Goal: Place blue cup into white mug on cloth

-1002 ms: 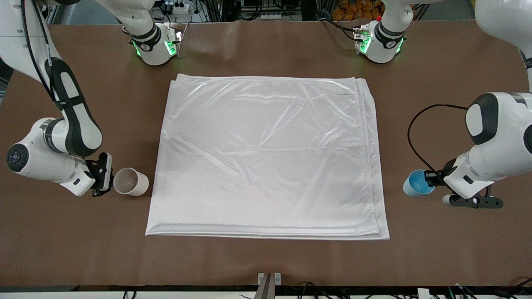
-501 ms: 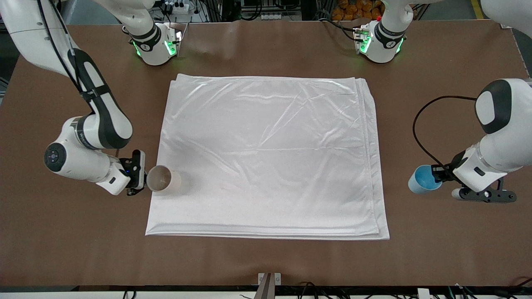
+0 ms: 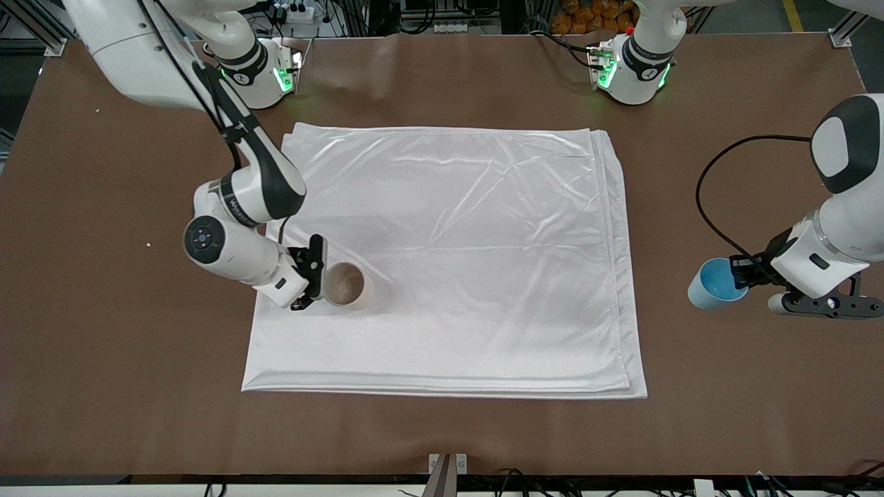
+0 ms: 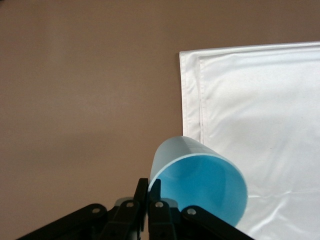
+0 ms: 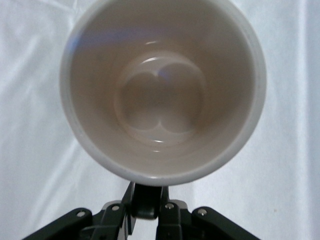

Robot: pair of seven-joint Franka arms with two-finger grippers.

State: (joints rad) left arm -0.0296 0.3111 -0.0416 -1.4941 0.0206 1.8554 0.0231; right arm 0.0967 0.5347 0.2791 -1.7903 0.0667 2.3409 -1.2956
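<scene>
The white mug (image 3: 347, 284) hangs over the cloth (image 3: 469, 241), over the part toward the right arm's end. My right gripper (image 3: 318, 279) is shut on its rim; the cream inside of the white mug (image 5: 162, 95) fills the right wrist view, with my right gripper (image 5: 147, 200) clamped on the rim below it. The blue cup (image 3: 715, 284) is held over bare table toward the left arm's end, off the cloth. My left gripper (image 3: 742, 275) is shut on its rim. In the left wrist view the blue cup (image 4: 200, 182) tilts sideways, its wall pinched by my left gripper (image 4: 148, 192), with a corner of the cloth (image 4: 260, 125) underneath.
The brown table (image 3: 442, 435) surrounds the cloth on all sides. Both arm bases (image 3: 259, 72) stand at the table's edge farthest from the front camera. A black cable (image 3: 718, 179) loops from the left arm over the table.
The right arm has carried the white mug from the bare table onto the cloth area. The left arm has lifted the blue cup slightly and drifted toward its own end of the table.
</scene>
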